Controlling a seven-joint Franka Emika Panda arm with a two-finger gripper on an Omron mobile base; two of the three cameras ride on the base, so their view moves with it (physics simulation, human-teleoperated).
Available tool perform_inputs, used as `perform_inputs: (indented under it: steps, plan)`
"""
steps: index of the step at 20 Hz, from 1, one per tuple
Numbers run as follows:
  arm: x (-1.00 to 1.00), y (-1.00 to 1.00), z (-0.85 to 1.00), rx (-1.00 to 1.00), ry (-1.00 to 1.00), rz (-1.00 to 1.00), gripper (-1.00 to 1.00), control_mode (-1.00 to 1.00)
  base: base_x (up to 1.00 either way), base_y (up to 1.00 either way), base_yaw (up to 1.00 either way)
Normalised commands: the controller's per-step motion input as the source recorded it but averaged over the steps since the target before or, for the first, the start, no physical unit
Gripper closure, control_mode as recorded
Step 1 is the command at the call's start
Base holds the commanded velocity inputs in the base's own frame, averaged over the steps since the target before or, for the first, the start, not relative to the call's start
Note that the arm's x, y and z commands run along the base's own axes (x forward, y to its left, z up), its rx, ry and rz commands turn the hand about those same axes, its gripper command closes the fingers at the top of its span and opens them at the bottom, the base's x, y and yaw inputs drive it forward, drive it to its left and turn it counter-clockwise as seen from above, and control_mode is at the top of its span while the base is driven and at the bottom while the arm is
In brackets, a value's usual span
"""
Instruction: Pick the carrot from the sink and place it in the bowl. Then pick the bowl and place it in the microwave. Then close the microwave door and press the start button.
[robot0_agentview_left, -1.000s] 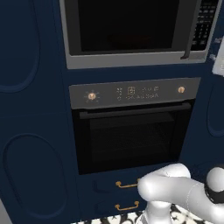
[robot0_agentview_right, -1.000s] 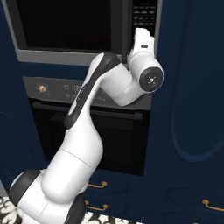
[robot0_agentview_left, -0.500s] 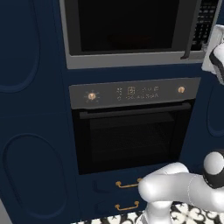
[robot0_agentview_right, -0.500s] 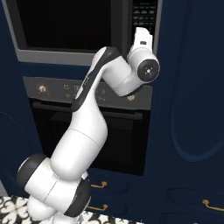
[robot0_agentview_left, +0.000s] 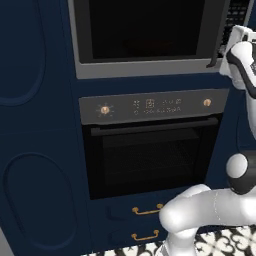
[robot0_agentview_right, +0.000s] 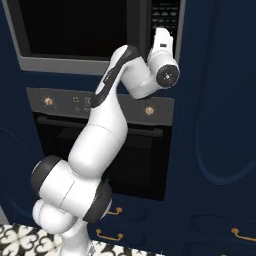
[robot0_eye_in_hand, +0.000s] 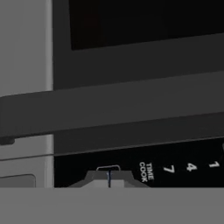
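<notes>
Fingers (robot0_eye_in_hand: 108, 180) pressed together, nothing held, tips right at the black keypad panel (robot0_eye_in_hand: 175, 168) on the right of the built-in grey-steel microwave (robot0_agentview_left: 145, 70). White hand (robot0_agentview_right: 162, 55) raised against that panel. Wide dark-glass microwave door (robot0_agentview_left: 142, 30) reads as shut. Step in hand, by my judgement: the start press. Do it well by keeping the joined tips square to the panel, pushing short and straight on one key, no sideways slide. Knobbed oven (robot0_agentview_left: 150, 145) below, untouched.
</notes>
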Motion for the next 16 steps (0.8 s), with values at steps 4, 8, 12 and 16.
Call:
perform_inputs:
  steps: [4,8,12,16]
  plan:
    - [0.5,-0.04,0.0,0.0,-0.04,0.0,1.0,-1.0,0.0,0.0,0.0]
    - [-0.02,-0.12,0.0,0.0,-0.1,0.0,1.0,-1.0,0.0,0.0,0.0]
    - [-1.0,-0.06,0.24,0.01,-0.1,0.0,1.0,-1.0,0.0,0.0,0.0]
    - [-1.0,-0.11,0.14,0.01,0.0,0.0,1.0,-1.0,0.0,0.0,0.0]
